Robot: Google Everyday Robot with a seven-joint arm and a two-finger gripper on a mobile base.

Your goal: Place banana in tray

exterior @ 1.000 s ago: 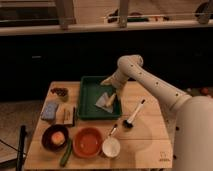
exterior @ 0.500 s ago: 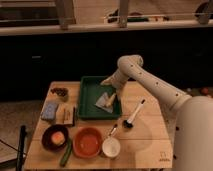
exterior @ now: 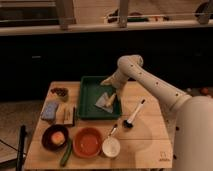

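Note:
The banana (exterior: 112,97) shows as a small yellow piece inside the green tray (exterior: 86,113), near its right wall and beside a pale grey cloth (exterior: 103,102). My gripper (exterior: 108,85) hangs over the right side of the tray, just above the banana, with the arm reaching in from the right. I cannot tell whether the gripper touches the banana.
On the wooden table: a dark bowl with an orange fruit (exterior: 55,137), a red bowl (exterior: 87,142), a white cup (exterior: 111,147), a green cucumber (exterior: 66,155), a blue sponge (exterior: 50,110), a snack bar (exterior: 67,114), a dish brush (exterior: 134,114) and dark grapes (exterior: 60,91).

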